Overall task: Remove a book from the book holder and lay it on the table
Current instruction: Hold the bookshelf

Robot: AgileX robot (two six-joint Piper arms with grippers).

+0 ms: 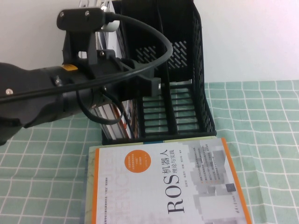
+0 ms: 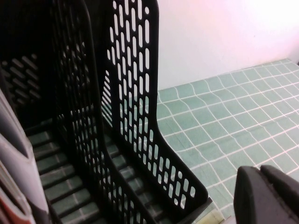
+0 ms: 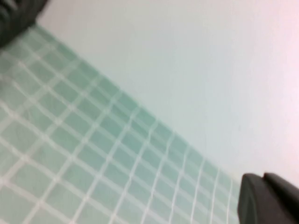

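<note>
Beside the tall black slotted plastic book holder [image 1: 187,70] our left claw [image 2: 265,193] sits clenched and empty, right claw [image 3: 268,198] clenched well apart; the thin glossy grey-white book [image 2: 11,144] looks slippery, so we'd pinch its top edge

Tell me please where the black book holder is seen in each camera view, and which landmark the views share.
High view: the book holder stands at top centre, behind the ROS book; the left claw is at its front.
Left wrist view: it fills the left half.
Right wrist view: its edge shows in the top left corner; the right claw sits in the lower corner.
Shared landmark: the table with its green grid cloth.
</note>
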